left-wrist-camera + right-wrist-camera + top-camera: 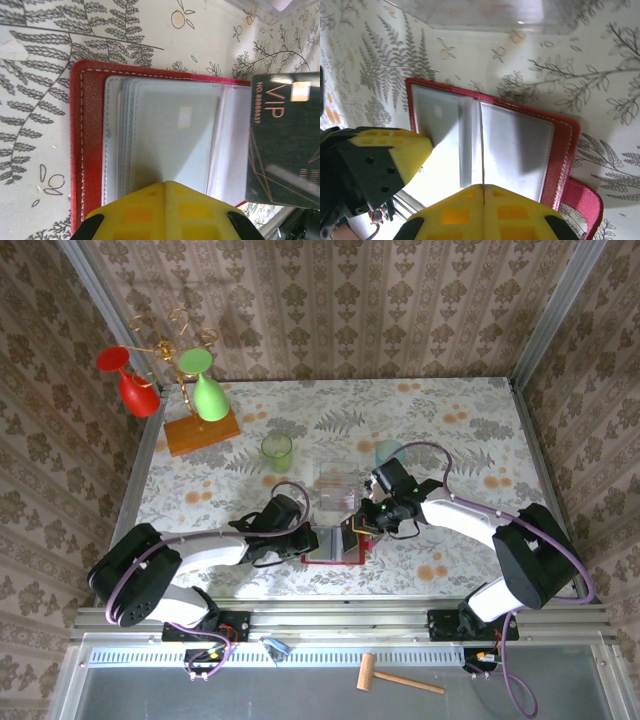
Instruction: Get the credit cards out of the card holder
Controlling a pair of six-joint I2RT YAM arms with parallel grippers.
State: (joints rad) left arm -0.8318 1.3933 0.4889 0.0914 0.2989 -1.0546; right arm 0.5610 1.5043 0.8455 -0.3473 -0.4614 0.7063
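The card holder [87, 150] is red with white stitching and greyish clear pockets. The credit card [285, 140] is blackish green with coppery VIP lettering and thin geometric lines. The tablecloth [40, 60] is cream with grey fern drawings. The left gripper [166, 186] is yellow over black.

Floral table [450, 420] carries red card holder [332, 545], green cup [277, 451], clear box [338, 485], orange base [203, 433].
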